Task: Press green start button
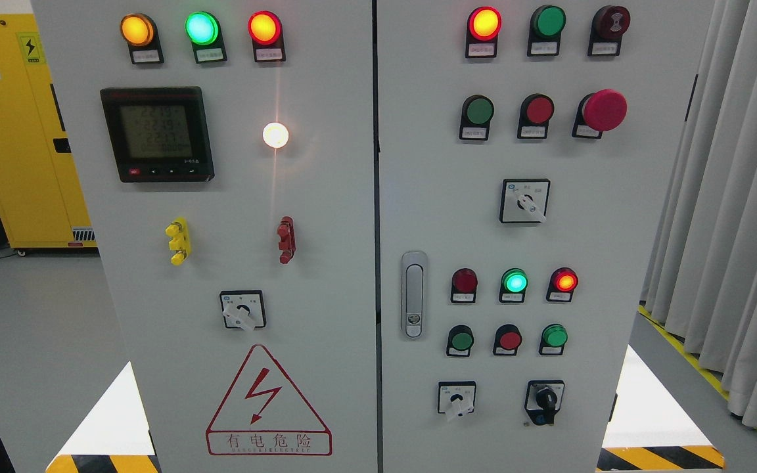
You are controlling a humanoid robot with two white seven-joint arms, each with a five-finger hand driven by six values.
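A grey electrical cabinet (352, 217) with two doors fills the head view. On the right door there are several green buttons: one in the upper row (479, 111), next to a red button (539, 110), and two in the lower row (461, 340) (554, 336) with a red button (509, 339) between them. A green lamp (514, 282) glows above the lower row. Another dark green lamp (548, 22) sits at the top. Neither of my hands nor arms shows in this view.
A red mushroom stop button (604, 110) juts out at the upper right. Rotary switches (524, 201) (457, 398) (544, 400) and a door handle (413, 294) sit on the right door. A meter (156, 133) is on the left door. Curtains (733, 217) hang right, a yellow cabinet (17, 131) stands left.
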